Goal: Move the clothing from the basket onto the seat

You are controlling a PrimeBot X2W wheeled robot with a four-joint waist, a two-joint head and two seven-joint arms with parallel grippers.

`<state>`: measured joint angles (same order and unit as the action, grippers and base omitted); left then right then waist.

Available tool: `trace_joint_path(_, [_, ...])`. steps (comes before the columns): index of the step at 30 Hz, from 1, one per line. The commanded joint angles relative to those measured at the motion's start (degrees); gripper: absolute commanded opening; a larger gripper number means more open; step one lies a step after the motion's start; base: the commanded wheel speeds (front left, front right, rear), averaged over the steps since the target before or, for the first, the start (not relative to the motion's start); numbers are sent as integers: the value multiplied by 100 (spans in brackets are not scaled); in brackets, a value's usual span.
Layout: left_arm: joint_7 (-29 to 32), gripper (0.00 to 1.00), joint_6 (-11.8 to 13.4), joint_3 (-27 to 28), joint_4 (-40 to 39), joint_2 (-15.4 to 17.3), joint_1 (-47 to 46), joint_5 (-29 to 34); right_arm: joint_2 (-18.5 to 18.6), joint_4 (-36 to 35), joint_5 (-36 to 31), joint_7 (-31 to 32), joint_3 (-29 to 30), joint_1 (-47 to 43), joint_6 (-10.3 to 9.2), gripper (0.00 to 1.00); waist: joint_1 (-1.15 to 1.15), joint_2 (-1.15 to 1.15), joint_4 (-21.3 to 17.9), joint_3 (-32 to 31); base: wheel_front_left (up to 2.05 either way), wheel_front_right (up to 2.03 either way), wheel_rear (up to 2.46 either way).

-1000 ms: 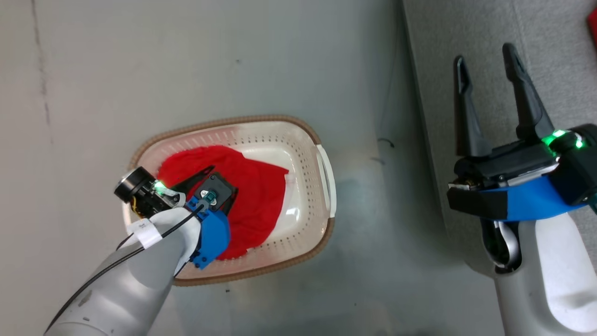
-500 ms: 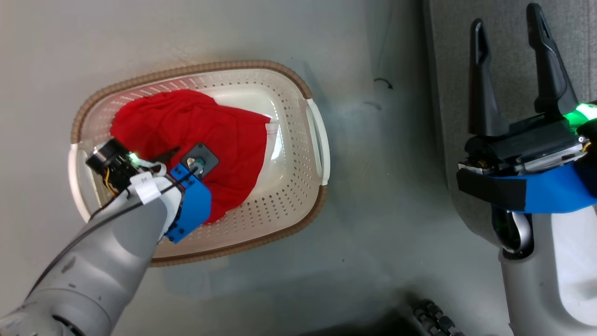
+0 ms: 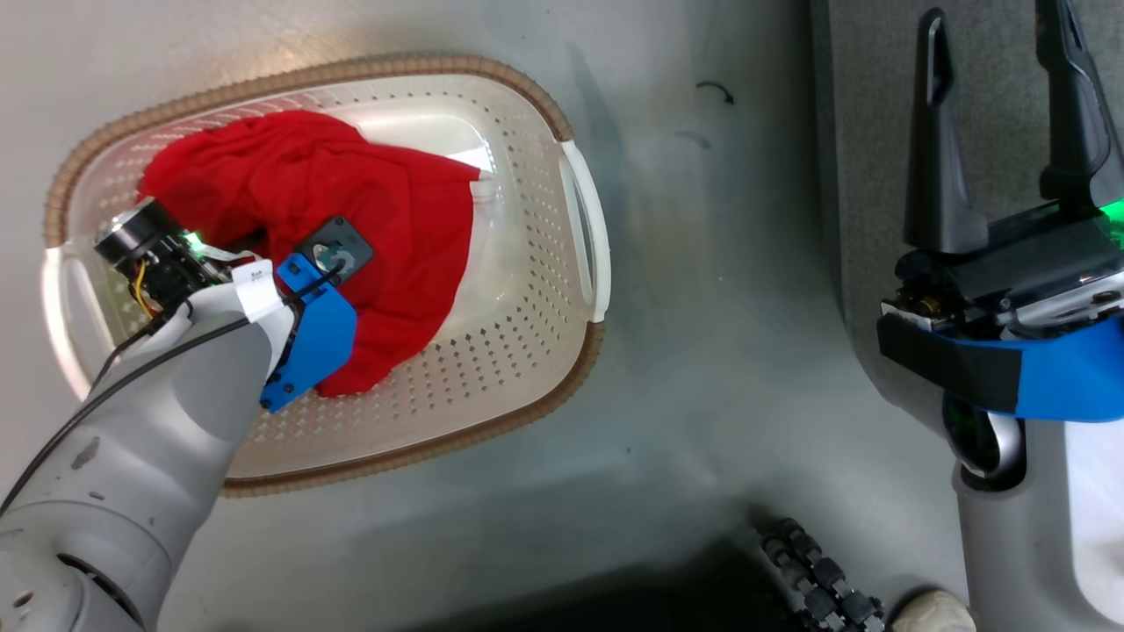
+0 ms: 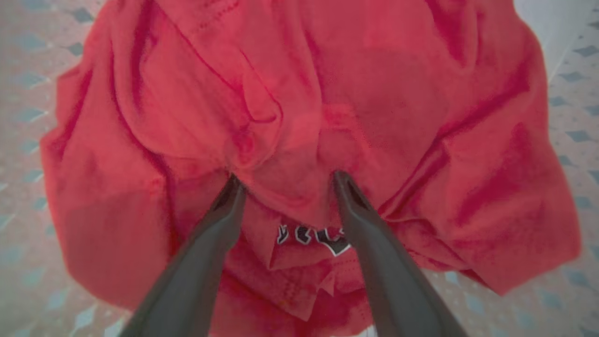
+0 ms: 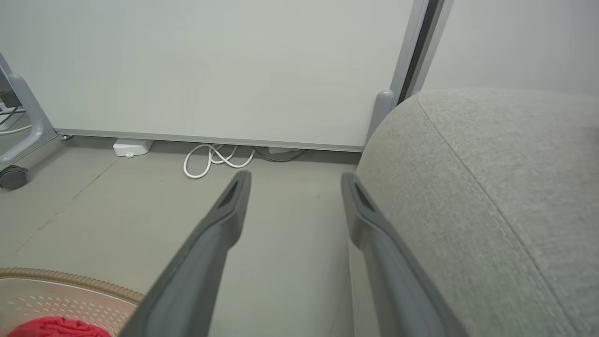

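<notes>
From my remote station I saw the clothing (image 3: 395,211) lying as one crumpled red heap inside the basket (image 3: 518,298), covering much of its left half and reaching well past its middle. The right end of the basket floor was bare. The left gripper (image 4: 288,180) was down inside the basket, directly over the heap. Its two dark fingers were spread apart, and their tips pressed into the cloth with a raised fold between them, so nothing was gripped. A patch of dark print (image 4: 311,236) showed lower between the fingers. The seat (image 5: 491,196) lay beyond the basket's right end, past its white handle (image 3: 587,228), with a strip of floor (image 3: 729,307) between. The right gripper (image 5: 295,178) hung near the seat's edge, well apart from the basket, fingers parted and empty. I judged the left arm far nearer: it needed only to pinch the fold, then lift and carry rightward from the basket.
</notes>
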<state>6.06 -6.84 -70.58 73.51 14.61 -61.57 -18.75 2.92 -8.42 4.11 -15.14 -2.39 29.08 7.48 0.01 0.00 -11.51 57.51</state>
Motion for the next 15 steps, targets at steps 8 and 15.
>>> trace_joint_path(8, [31, 100, 121, 34, 29, -31, -180, -86, -5, -251, -45, -1, 33, -85, 3, 100, -1, 0, -85, 344, 0, 0, 0])
trace_joint_path(15, [-105, 4, 242, 32, 33, -249, -262, -125, -5, -327, -47, -1, -14, -131, 3, 100, -1, 0, -56, 423, 0, 0, 0])
